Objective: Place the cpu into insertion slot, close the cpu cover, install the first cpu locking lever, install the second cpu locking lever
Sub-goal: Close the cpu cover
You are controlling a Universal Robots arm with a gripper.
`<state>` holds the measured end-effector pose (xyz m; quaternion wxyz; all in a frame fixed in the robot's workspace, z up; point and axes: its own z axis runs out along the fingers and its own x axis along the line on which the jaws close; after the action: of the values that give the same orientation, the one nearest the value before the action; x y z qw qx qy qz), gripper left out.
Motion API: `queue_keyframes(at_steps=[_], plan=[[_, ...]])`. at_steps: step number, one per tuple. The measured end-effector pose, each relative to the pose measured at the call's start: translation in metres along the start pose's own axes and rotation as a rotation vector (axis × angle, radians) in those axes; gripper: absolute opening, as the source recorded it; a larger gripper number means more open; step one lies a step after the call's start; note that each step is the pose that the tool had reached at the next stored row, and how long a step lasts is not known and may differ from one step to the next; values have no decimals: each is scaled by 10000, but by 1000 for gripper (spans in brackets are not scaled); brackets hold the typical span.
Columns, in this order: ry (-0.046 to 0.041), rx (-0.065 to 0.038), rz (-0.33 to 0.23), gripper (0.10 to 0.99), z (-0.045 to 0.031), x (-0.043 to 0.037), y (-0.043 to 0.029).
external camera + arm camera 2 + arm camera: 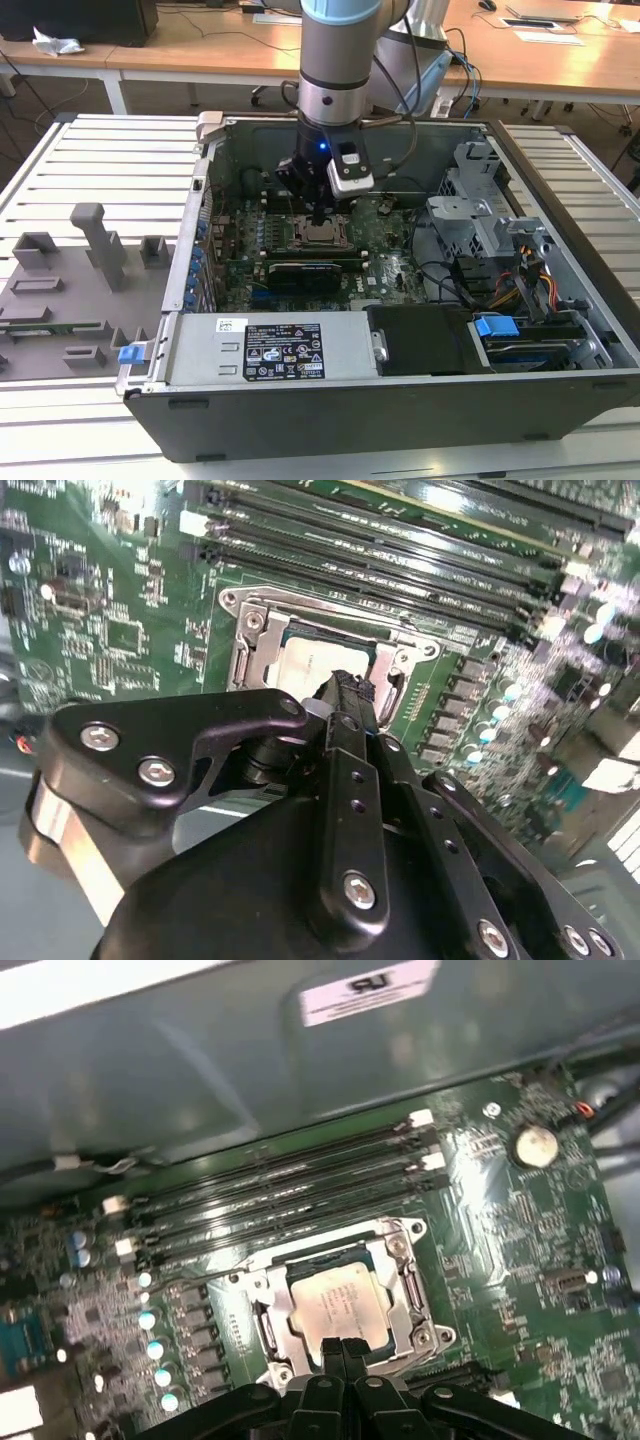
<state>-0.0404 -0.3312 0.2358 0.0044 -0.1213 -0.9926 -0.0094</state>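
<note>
The cpu (335, 1300) lies flat in the insertion slot (318, 233) on the green board, its pale face showing through the window of the silvery cpu cover (410, 1290), which lies down over it. In the second wrist view the cpu (305, 665) shows behind the fingers, framed by the cpu cover (400, 660). My gripper (343, 1345) is shut, fingertips pressed together with nothing between them, just above the socket's edge. In the exterior view the gripper (320, 215) hangs straight down over the socket. The locking levers' positions are too fine to make out.
Long black memory slots (280, 1190) run beside the socket, and a coin battery (533, 1143) sits on the board. A long black card (310, 270), the power supply (270, 350) and a drive cage (480, 210) crowd the case. Grey fixtures (70, 290) stand on the table.
</note>
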Motion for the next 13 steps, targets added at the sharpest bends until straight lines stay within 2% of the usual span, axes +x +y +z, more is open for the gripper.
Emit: queue_keyframes(at_steps=[4,7,13], plan=[[3,-1,-927,106,12,-1,0],[-148,-26,-1615,106,25,-1,0],[-424,-73,-2270,106,42,0,-1]])
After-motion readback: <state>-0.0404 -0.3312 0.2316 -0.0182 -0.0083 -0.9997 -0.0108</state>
